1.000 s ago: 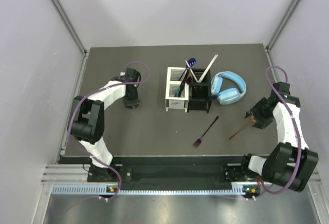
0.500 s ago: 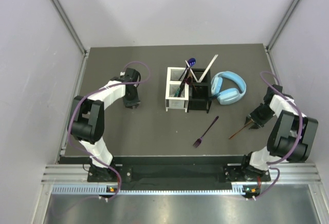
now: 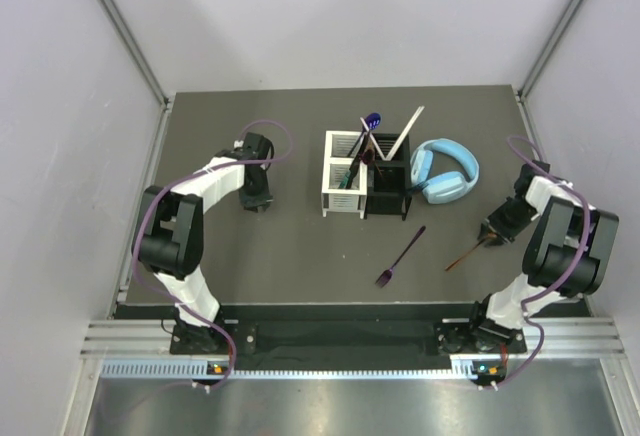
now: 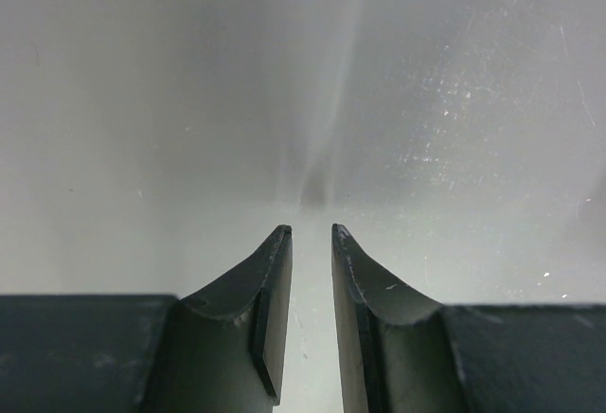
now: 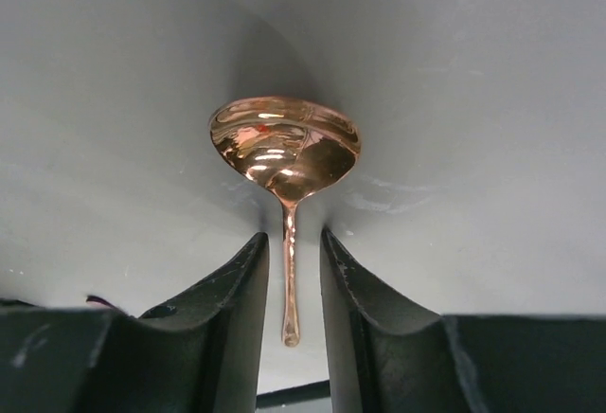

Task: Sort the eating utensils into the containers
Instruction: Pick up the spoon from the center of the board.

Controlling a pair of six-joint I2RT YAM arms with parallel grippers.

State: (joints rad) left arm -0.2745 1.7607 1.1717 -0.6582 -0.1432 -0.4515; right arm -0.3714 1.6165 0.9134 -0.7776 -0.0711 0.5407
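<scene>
A copper-brown spoon (image 3: 465, 254) lies on the dark table at the right. My right gripper (image 3: 497, 228) stands over its far end. In the right wrist view the spoon (image 5: 284, 143) has its bowl just beyond the fingertips and its thin handle runs between the jaws of the right gripper (image 5: 292, 235), with a sliver of gap on each side. A purple fork (image 3: 402, 255) lies at centre. The white container (image 3: 326, 171) and the black container (image 3: 388, 206) stand side by side, holding a blue spoon (image 3: 371, 119) and a pale stick (image 3: 410, 128). My left gripper (image 3: 258, 206), seen also in the left wrist view (image 4: 311, 231), is narrowly open and empty.
Light-blue headphones (image 3: 445, 171) lie just right of the black container, between it and my right arm. The enclosure's grey walls stand close on both sides of the table.
My right arm has folded in closer to its base while the gripper stayed at the spoon's end. Its jaws have narrowed around the handle. The left arm has not moved.
</scene>
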